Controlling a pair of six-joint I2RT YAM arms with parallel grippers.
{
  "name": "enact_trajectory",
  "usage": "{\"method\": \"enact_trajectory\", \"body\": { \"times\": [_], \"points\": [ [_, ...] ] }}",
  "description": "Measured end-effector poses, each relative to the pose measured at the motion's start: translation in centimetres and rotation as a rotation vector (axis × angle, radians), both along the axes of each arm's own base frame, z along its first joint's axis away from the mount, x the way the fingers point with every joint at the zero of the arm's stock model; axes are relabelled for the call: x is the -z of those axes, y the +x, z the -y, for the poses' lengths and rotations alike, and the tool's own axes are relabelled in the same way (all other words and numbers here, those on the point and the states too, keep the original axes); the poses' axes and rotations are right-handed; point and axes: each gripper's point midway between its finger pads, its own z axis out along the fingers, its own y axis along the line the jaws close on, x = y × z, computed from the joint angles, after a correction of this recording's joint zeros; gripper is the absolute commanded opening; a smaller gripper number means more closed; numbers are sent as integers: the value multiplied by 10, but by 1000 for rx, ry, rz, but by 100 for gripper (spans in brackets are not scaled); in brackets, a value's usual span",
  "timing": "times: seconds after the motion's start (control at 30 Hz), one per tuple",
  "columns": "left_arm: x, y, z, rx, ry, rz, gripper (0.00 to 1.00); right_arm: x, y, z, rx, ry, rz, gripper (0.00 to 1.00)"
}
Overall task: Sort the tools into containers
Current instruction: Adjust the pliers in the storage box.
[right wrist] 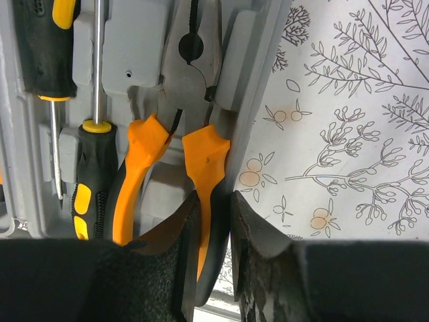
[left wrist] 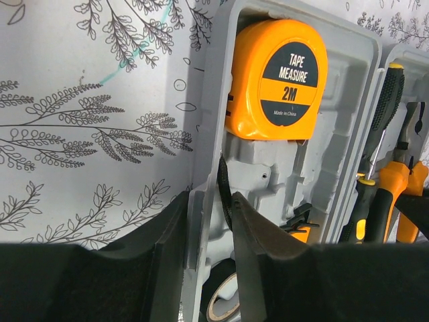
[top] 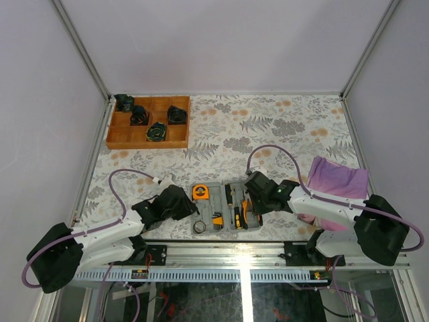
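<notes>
The left end effector (left wrist: 208, 201) is part open around the case (left wrist: 208, 100) wall (near the tape measure (left wrist: 278, 77)); the right end effector (right wrist: 214, 198) clamps a pliers (right wrist: 208, 161) handle.

So the open case (top: 223, 201) sits at the near edge of the table (top: 268, 127), about centre. The tape measure (top: 200, 192) is in the far corner of its left half. The screwdrivers (right wrist: 94, 188) and pliers (right wrist: 191, 67) lie side by side in the right half, pliers rightmost. Compartment tray (top: 147, 143) is far left, and a cloth (top: 337, 178) lies right of the case.
</notes>
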Motion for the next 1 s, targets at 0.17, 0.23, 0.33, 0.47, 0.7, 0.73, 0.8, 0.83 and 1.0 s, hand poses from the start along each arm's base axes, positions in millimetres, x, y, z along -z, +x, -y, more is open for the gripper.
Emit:
{"method": "enact_trajectory", "body": {
  "times": [0.17, 0.23, 0.33, 0.47, 0.7, 0.73, 0.8, 0.83, 1.0],
  "points": [
    [0, 0, 0, 0, 0, 0, 29, 1, 0, -1, -3, -45, 7, 12],
    [0, 0, 0, 0, -1, 1, 29, 1, 0, -2, 0, -52, 7, 20],
    [0, 0, 0, 0, -1, 1, 29, 0, 0, -2, 5, -49, 7, 30],
    [0, 0, 0, -1, -1, 1, 29, -1, -2, -4, 15, -29, -1, 39],
    [0, 0, 0, -1, -1, 2, 29, -18, -9, -17, 11, 77, -5, 40],
    [0, 0, 0, 0, -1, 2, 29, -21, -9, -18, 10, 92, 2, 39],
    [0, 0, 0, -1, -1, 1, 29, -26, -8, -19, 11, 108, 13, 36],
    [0, 0, 0, 0, -1, 1, 29, -27, -8, -19, 13, 112, 18, 34],
    [0, 0, 0, 0, -1, 1, 29, -26, -7, -19, 15, 107, 16, 31]
  ]
}}
